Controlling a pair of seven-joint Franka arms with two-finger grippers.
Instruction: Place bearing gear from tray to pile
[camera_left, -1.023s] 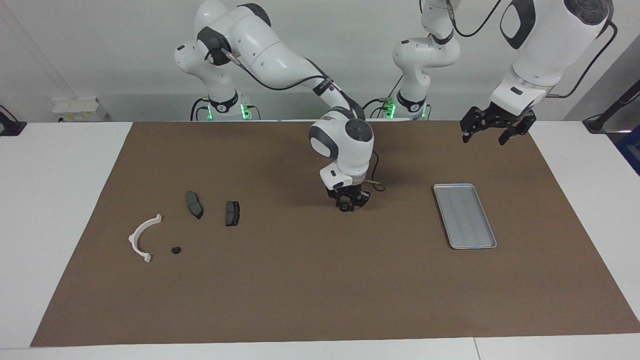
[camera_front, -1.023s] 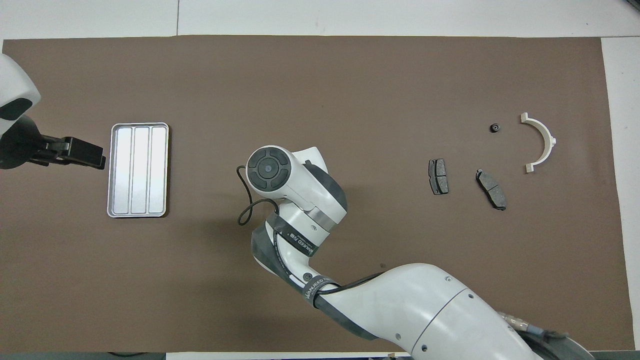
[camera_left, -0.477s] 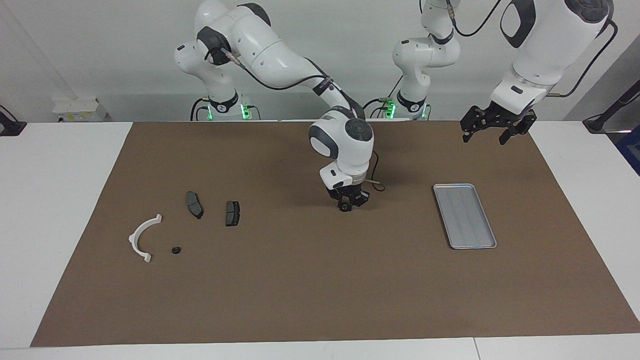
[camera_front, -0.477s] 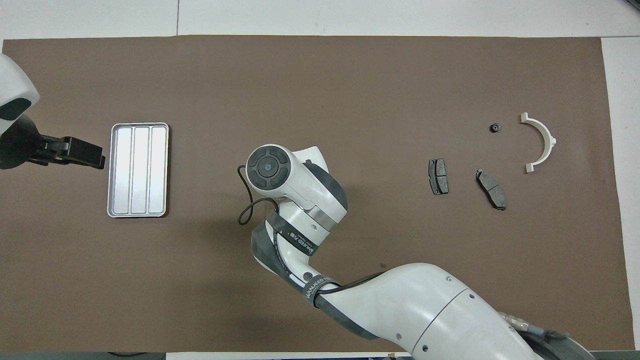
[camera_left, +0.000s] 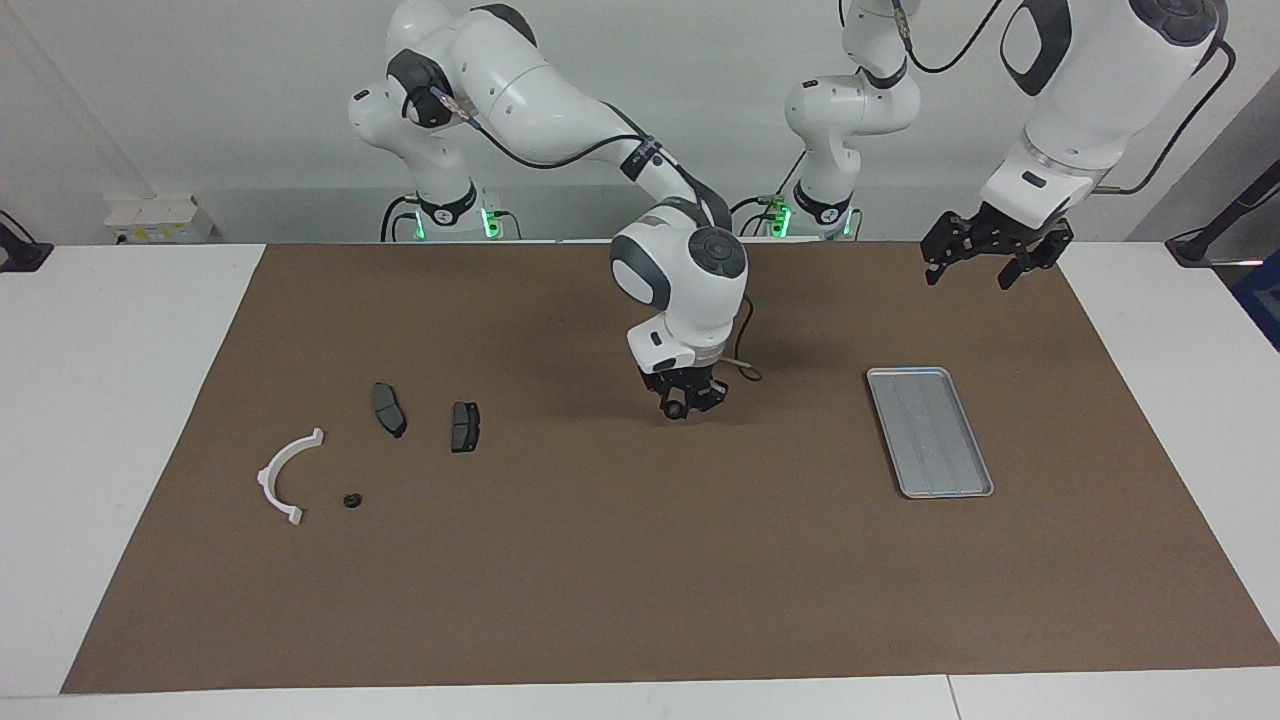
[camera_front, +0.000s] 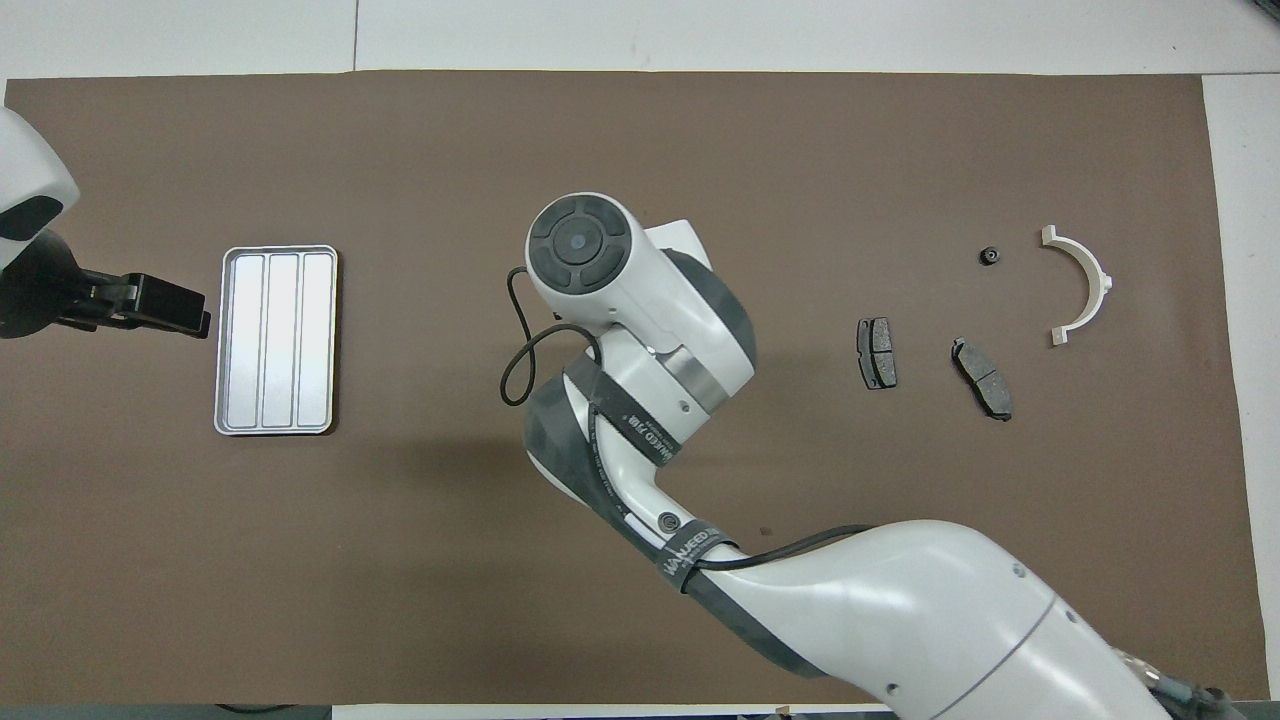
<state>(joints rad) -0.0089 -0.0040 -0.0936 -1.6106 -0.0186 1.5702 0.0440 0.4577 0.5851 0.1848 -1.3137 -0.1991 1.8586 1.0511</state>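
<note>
right pincer (camera_left: 685, 407): mine, up over the brown mat (camera_left: 600, 560) mid-table, clamped on a small dark round part (camera_left: 676, 409), looks like the gear
left pincer (camera_left: 983, 262): fingers apart, waiting beside the tray (camera_left: 930, 431)
pile: white arc (camera_left: 285, 474), two dark pads (camera_left: 388, 408) (camera_left: 464, 426), small black part (camera_left: 351, 500), toward my right arm's end

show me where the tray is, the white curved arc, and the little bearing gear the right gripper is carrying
tray (camera_left: 930, 432): facing view, on its ridged floor.
white curved arc (camera_left: 278, 470): facing view, middle of the curve.
bearing gear (camera_left: 675, 409): facing view, the small dark round part at the right gripper's fingertips.
</note>
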